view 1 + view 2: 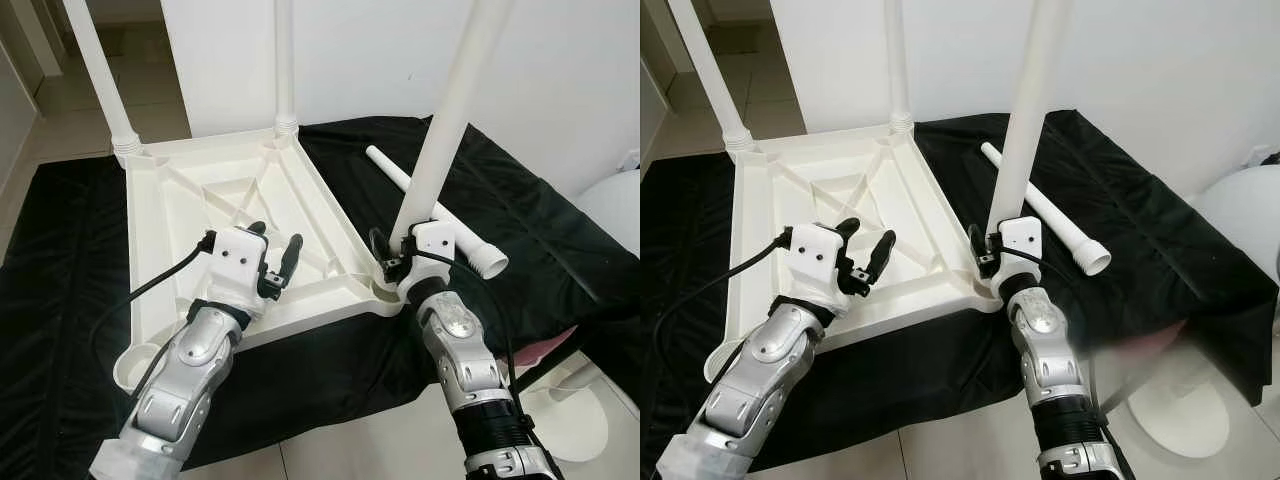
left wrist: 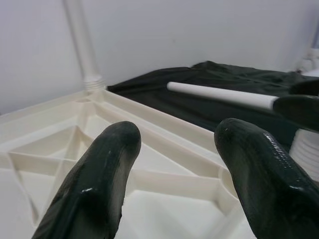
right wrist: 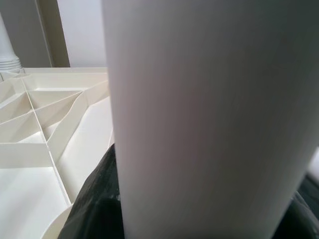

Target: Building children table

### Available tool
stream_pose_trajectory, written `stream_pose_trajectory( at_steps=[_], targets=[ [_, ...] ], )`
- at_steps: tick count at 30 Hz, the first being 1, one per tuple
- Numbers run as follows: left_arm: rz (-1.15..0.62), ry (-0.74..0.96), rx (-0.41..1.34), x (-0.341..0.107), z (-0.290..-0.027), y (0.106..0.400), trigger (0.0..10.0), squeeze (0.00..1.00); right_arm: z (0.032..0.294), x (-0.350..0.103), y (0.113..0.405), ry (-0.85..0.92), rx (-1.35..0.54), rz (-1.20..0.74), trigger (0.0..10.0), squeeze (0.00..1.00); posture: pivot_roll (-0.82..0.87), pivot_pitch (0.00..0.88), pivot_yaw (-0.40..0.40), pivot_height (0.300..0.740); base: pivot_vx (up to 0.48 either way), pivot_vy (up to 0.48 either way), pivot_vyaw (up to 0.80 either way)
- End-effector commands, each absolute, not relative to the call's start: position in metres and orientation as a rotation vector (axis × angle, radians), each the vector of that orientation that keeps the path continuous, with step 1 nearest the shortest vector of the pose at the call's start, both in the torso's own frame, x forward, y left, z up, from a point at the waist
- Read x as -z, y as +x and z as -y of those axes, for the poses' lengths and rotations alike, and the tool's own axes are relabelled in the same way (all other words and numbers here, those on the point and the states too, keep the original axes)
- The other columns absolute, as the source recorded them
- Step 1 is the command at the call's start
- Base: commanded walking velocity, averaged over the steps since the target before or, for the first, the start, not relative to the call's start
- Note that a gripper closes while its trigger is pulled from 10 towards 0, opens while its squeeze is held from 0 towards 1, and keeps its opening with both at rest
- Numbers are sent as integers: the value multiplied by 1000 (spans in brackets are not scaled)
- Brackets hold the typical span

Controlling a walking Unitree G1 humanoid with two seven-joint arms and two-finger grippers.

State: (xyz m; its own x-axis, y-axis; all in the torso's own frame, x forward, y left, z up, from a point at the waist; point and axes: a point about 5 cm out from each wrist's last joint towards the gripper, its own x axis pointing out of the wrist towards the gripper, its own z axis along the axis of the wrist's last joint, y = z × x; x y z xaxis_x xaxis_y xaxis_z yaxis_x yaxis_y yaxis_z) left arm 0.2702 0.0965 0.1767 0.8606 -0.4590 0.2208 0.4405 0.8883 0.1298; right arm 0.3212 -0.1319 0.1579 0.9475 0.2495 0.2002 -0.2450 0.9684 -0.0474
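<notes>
A black cloth (image 1: pixel 560 250) covers the work table beside a white wall (image 1: pixel 560 70).

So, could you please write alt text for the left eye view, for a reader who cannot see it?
The right gripper is closed around an upright white leg at the near right corner of an upturned white table top lying on a black cloth. The left gripper hovers open over the top's ribbed underside. Two legs stand in the far corners; a loose leg lies on the cloth.

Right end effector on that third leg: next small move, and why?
Probably twist and press the upright leg down into its corner socket, right end effector shut on it low. Left end effector hangs open over the tabletop; fourth leg lies on the cloth.
</notes>
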Motion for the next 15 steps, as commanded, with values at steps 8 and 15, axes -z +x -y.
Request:
stream_pose_trajectory(
  at_steps=[8,15],
  targets=[
    [165,135,844,-158,-75,249,10000,0,134,-149,317,-17,-267,201,10000,0,7,20,-22,740,0,0,0],
    [139,119,861,-155,-74,246,10000,0,133,-144,313,-33,-293,189,10000,0,8,28,-22,740,0,0,0]
  ],
)
